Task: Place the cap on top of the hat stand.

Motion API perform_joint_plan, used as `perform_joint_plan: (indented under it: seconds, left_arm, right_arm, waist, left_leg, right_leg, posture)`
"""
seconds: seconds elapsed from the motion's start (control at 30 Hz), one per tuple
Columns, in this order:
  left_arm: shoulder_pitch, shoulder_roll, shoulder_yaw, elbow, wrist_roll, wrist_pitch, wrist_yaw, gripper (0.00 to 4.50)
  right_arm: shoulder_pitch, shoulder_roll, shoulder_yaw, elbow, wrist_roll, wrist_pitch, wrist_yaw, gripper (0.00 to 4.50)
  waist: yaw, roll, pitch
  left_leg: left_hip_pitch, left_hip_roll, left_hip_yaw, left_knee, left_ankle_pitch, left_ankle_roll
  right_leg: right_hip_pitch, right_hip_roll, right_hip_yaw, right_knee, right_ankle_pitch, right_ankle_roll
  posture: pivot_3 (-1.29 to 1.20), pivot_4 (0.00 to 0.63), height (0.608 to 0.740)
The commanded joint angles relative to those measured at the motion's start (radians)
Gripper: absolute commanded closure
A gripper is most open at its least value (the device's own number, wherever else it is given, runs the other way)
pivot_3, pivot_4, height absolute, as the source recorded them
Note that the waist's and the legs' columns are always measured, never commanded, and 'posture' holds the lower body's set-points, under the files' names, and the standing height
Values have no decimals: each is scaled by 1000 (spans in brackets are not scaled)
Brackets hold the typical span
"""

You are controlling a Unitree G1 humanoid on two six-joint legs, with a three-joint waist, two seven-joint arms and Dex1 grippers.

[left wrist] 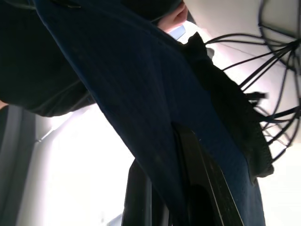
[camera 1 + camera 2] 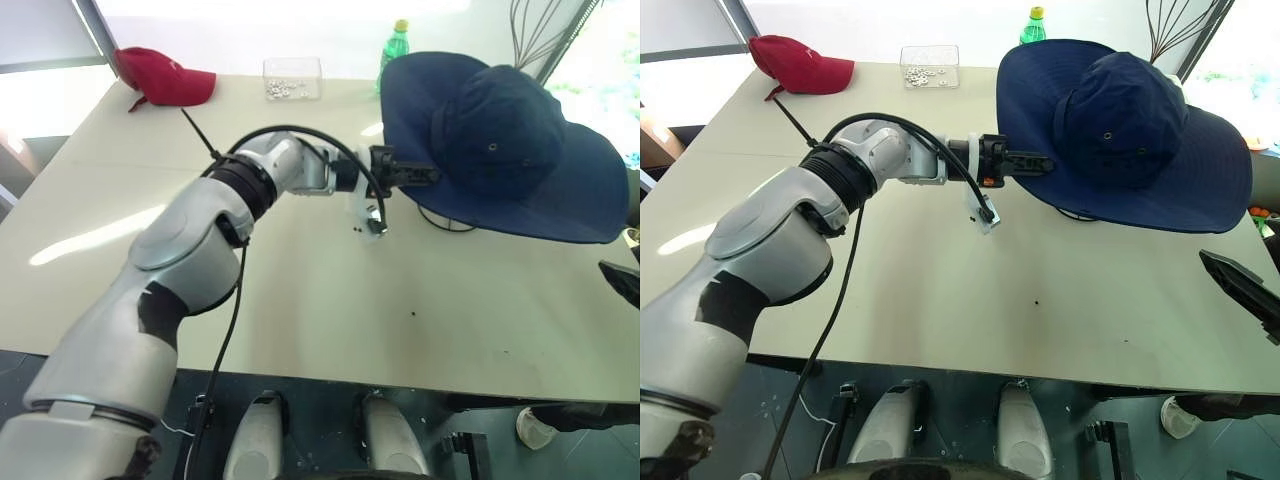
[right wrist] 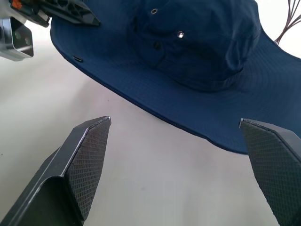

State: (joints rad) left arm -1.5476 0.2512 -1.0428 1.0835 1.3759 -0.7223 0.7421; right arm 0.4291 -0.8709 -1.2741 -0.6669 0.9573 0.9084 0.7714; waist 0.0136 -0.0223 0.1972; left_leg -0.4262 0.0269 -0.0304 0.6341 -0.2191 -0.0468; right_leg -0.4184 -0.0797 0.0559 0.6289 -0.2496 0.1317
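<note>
Navy fabric of the cap (image 2: pixel 1120 130) drapes over the hat stand (image 2: pixel 447 219) near the desk's (image 2: pixel 940 290) far right corner; the left pincer (image 2: pixel 1040 162) pinches its brim shut and should release gently, while the right pincer (image 3: pixel 176 165) waits wide open, holding nothing.

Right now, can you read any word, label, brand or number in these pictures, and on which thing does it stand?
No text can be read.
Green bottle: its label is too small to read.
Red baseball cap: no lettering shows.
Navy cap: plain fabric, no print.
</note>
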Motion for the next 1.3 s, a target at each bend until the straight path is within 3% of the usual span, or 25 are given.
perform_joint_plan:
  seconds: [0.03,0.5,0.6,0.73,0.83,0.9,0.97,1.03,1.07,1.13,1.2,1.23,1.3]
  left_arm:
    - [20,-1,45,20,-85,-49,-73,4441]
    - [61,7,25,-15,-94,-57,-107,4441]
    - [70,32,43,-28,-125,-112,-132,3596]
    - [93,116,83,-77,-182,-183,-191,1603]
    - [139,210,182,-87,-352,-308,-338,75]
    - [171,268,252,-69,-508,-381,-502,75]
    - [220,326,326,-38,-730,-412,-767,75]
    - [293,369,405,-69,-1003,-337,-1095,75]
    - [336,387,469,-123,-1169,-211,-1291,75]
    - [407,429,618,-273,-1515,210,-1713,75]
    - [399,491,753,-392,-1802,710,-2023,75]
    - [381,518,796,-426,-1884,902,-2107,75]
    - [351,543,871,-438,-1944,1055,-2170,75]
  right_arm:
    - [25,0,-35,-14,-2,-24,4,0]
    - [42,-28,-29,28,-20,-49,13,0]
    - [53,-28,-36,36,-30,-50,20,0]
    - [74,-29,-53,52,-47,-51,40,0]
    - [103,-38,-74,72,-74,-56,70,0]
    - [122,-48,-93,93,-89,-59,94,0]
    - [140,-63,-115,121,-108,-65,125,0]
    - [149,-81,-135,154,-122,-66,154,0]
    - [154,-92,-142,175,-133,-70,171,0]
    - [162,-119,-145,222,-167,-82,204,0]
    - [153,-153,-133,273,-196,-95,229,0]
    - [145,-167,-126,294,-206,-100,238,0]
    - [121,-192,-105,327,-219,-104,248,0]
  waist:
    - [0,0,0]
    - [0,0,0]
    - [-1,0,0]
    - [-2,1,-1]
    - [-4,2,-1]
    - [-3,2,-1]
    - [-4,3,-2]
    - [-4,3,-2]
    - [-4,3,-2]
    - [-8,3,-1]
    - [-12,2,-1]
    - [-13,1,0]
    - [-23,1,0]
  left_leg:
    - [0,0,0,0,0,0]
    - [0,0,0,3,0,0]
    - [0,0,0,3,0,0]
    - [0,0,0,3,0,0]
    - [1,0,0,3,0,0]
    - [1,0,0,3,0,0]
    - [1,0,0,4,0,0]
    - [1,0,0,5,0,0]
    - [2,0,0,6,0,0]
    - [3,1,0,8,0,0]
    - [2,1,-1,12,0,0]
    - [2,1,-1,13,0,0]
    - [2,1,-2,14,0,1]
  right_leg:
    - [0,0,0,0,0,0]
    - [1,0,0,1,1,0]
    - [1,0,0,1,1,0]
    - [1,0,0,1,1,0]
    - [1,0,0,2,1,-1]
    - [1,0,0,2,1,-1]
    - [2,0,0,2,2,-1]
    - [3,0,0,2,2,-2]
    - [4,0,0,2,1,-3]
    - [7,0,0,2,0,-6]
    - [8,0,-1,3,1,-8]
    - [8,0,-1,3,1,-8]
    - [9,0,-2,3,2,-9]
  posture:
    - [0,150,739]
    - [0,150,739]
    - [0,150,739]
    - [0,150,739]
    - [0,150,739]
    - [0,150,739]
    - [0,150,739]
    - [0,150,739]
    - [0,150,739]
    - [0,150,739]
    - [0,150,739]
    - [0,150,739]
    - [0,150,739]
